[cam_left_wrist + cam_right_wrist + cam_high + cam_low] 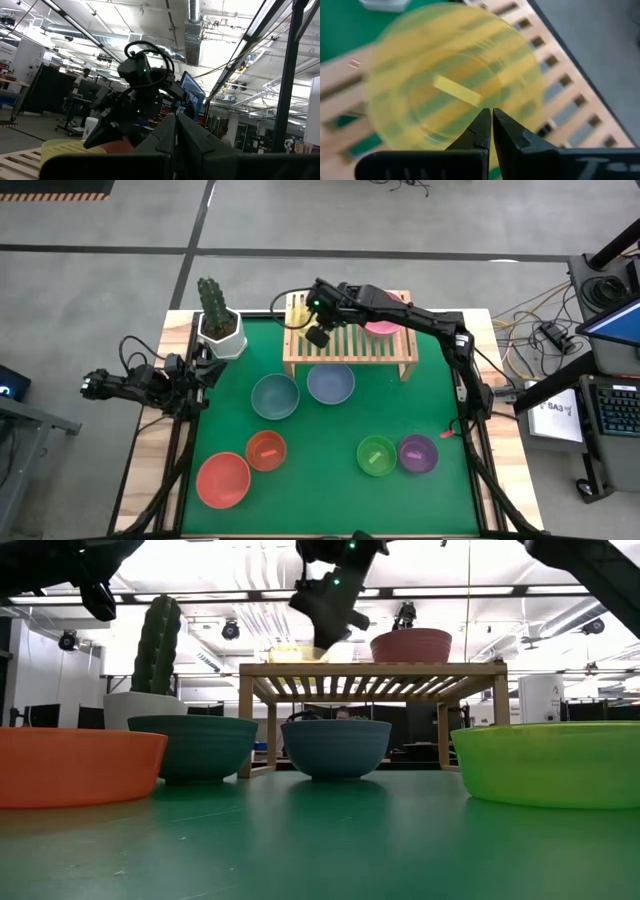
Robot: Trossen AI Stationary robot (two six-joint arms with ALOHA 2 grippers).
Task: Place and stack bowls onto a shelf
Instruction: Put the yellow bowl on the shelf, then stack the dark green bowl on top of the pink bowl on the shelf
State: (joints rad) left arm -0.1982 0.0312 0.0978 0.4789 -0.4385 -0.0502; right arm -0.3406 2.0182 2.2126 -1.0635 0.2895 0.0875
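Observation:
The yellow bowl (298, 310) sits on its base at the left end of the wooden shelf (350, 358), and the pink bowl (383, 328) sits toward the right end. My right gripper (318, 332) (491, 114) hovers shut just above the yellow bowl (455, 85), its fingertips at the rim in the low view (325, 610). On the green mat stand the teal (275, 396), blue (330, 383), small red (266, 450), red-pink (222, 480), green (377, 455) and purple (418, 453) bowls. My left gripper (205, 370) (175, 122) waits shut at the table's left edge.
A cactus in a white pot (218, 320) stands at the far left corner beside the shelf. The teal and blue bowls sit just in front of the shelf's near edge. The middle of the shelf top between the yellow and pink bowls (345, 340) is bare slats.

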